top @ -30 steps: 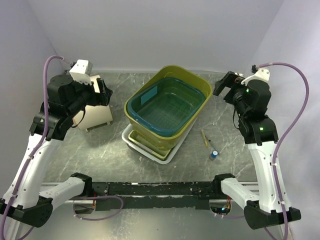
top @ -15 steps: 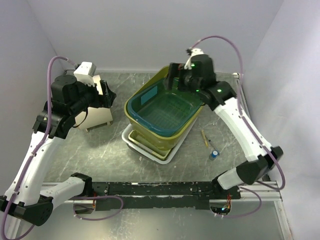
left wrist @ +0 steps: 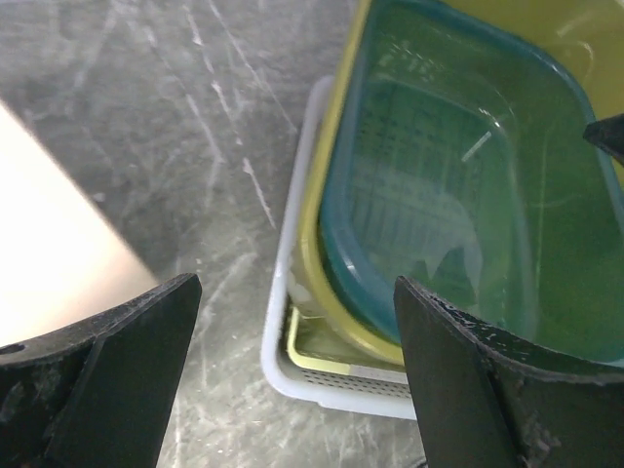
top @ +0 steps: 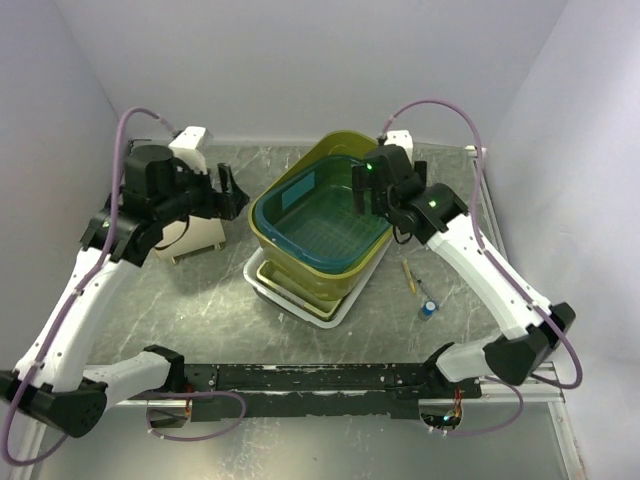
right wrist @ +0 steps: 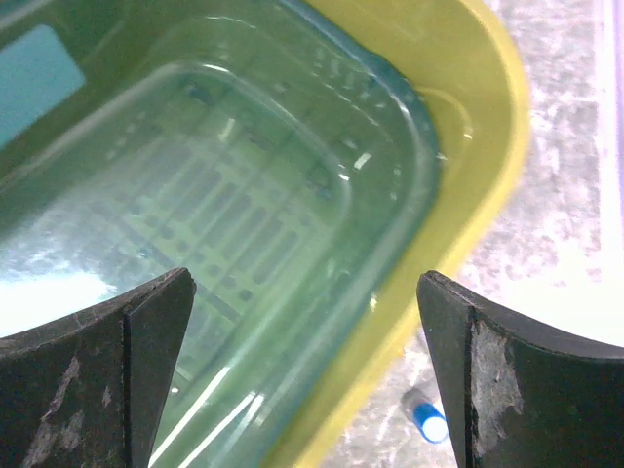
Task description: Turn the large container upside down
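Note:
The large olive-yellow container (top: 396, 166) stands open side up in the middle of the table, tilted on a stack. A teal container (top: 322, 216) is nested inside it. My left gripper (top: 233, 196) is open and empty, just left of the container's left rim. In the left wrist view the yellow rim (left wrist: 320, 244) and the teal container (left wrist: 468, 195) lie between and beyond the fingers (left wrist: 117, 375). My right gripper (top: 372, 196) is open and empty, hovering over the teal container's right part. The right wrist view looks down on the teal container (right wrist: 244, 195) and the yellow wall (right wrist: 478, 97).
A white perforated tray (top: 260, 287) with a small pale-yellow container (top: 272, 272) lies under the stack. A beige box (top: 195, 236) stands left of it. A pen (top: 408, 275) and a small blue-capped item (top: 427, 308) lie to the right, the latter also in the right wrist view (right wrist: 429, 421).
My right arm has swung from the table's right side over the containers and come down over the teal one. My left gripper has moved right, toward the container's left rim.

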Available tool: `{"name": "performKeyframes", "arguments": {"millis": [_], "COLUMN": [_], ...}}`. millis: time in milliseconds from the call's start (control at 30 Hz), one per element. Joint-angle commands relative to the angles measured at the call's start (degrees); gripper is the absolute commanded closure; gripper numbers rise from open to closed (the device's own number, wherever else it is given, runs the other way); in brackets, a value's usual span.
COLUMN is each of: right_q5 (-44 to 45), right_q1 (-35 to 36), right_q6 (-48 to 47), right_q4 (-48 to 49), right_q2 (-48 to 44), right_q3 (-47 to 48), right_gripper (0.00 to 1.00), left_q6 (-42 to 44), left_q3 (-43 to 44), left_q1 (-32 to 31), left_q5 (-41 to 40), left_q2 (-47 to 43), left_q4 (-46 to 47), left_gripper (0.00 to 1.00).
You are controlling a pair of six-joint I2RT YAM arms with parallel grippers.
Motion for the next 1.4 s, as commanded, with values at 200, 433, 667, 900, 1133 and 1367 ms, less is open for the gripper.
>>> {"name": "performKeyframes", "arguments": {"millis": [200, 433, 667, 900, 1133, 1367], "right_q5": [13.4, -8.8, -18.3, -20.6, -21.6, -24.2], "right_q1": [-1.5, -16.7, -21.2, -21.6, -21.8, -21.8], "right_q6": [10.3, 10.3, 9.8, 5.2, -1.4, -1.6], "right_q4": [-7.3, -1.2, 8.7, 16.7, 25.2, 20.9], "right_q2": [-7.4, -9.2, -8.9, -1.3, 9.5, 15.8], "right_q3": [-4.3, -11.9, -16.9, -12.4, -4.2, 5.3], "right_gripper": [0.00, 0.02, 0.32, 0.67, 0.76, 0.51], "left_q6": [0.1, 0.4, 0.2, -0.3, -0.9, -0.7], "left_q3": [2.4, 0.8, -0.9, -2.2, -0.6, 2.2], "left_q1": [-9.4, -9.6, -9.6, -9.6, -9.6, -9.5], "left_q5": [-1.0, -1.8, -1.1, -0.4, 0.1, -2.3], "left_q2": [7.1, 8.3, 7.9, 7.9, 9.5, 8.5], "left_q4": [4.2, 4.4, 4.0, 4.7, 4.3, 1.7], "left_gripper": [0.08, 0.07, 0.06, 0.05, 0.05, 0.05]}}
